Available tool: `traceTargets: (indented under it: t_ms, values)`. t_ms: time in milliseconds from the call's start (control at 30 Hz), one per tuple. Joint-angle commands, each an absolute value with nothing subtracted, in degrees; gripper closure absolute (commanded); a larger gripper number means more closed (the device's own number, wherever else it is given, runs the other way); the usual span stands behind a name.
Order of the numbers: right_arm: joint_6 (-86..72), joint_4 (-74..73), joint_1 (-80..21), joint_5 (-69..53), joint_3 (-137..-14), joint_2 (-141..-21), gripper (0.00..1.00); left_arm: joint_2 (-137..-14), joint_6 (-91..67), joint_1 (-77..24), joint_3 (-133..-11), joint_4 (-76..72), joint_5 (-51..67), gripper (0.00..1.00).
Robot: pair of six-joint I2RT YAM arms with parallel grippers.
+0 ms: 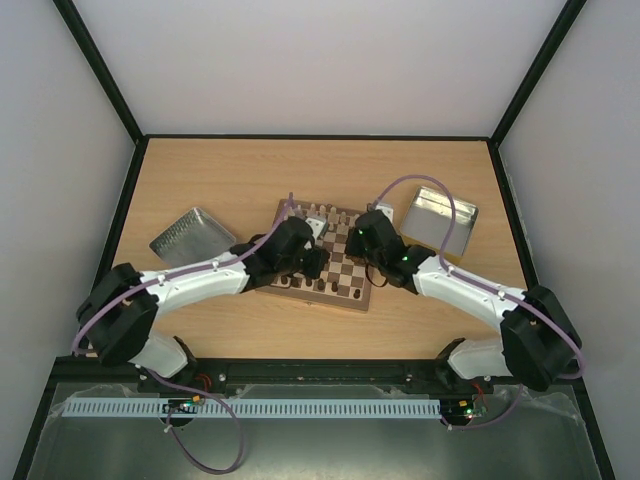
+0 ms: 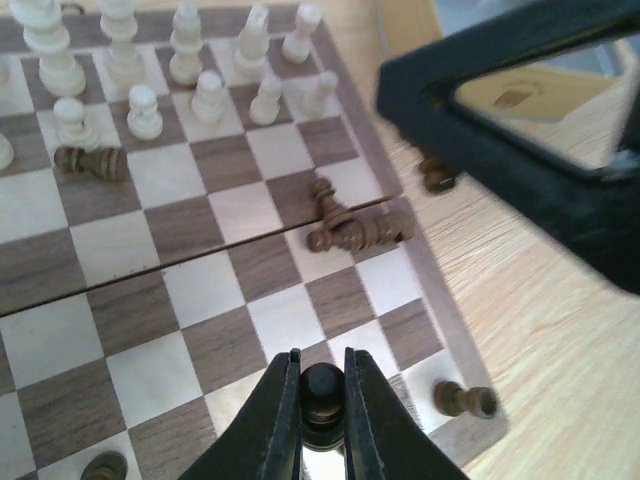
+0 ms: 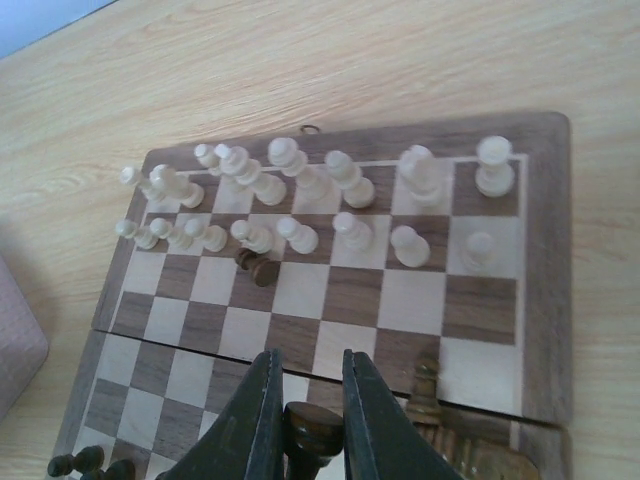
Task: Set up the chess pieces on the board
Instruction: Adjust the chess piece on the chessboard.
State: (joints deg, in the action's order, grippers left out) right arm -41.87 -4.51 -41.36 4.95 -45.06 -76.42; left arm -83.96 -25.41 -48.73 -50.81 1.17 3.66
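The left claw is pinched almost closed on a dark piece. Its fingers clasp the round head from both sides, over the half of the board away from the cream ranks. The right claw is narrowed the same way onto a second dark piece, also taken by the head. Gripping at the top likely leaves each base free to land flat on a square. Whether either base touches the board cannot be told.

The board lies about the middle of the worktop. The cream pieces stand upright in two rows on the side facing the worktop's far edge. That side looks about done, so the dark set presumably belongs on the rows facing the near edge, which would explain both claws working there. Several fallen dark pieces lie on their sides by the board's border, so they probably await standing up. One lone dark piece lies just in front of the cream pawns.
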Motion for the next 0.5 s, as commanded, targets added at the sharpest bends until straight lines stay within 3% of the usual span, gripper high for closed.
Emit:
traceTargets:
  t_ms: [0, 467]
  values:
    - [-49.1, -6.5, -41.0, 8.1, -42.3, -73.2, 0.91, -87.5, -24.5, -49.6, -51.7, 3.2, -3.3, 0.95]
    - [-49.5, -5.3, -41.0, 6.1, -41.1, -73.7, 0.91, -92.7, -26.0, -49.5, -53.3, 6.7, -4.7, 0.95]
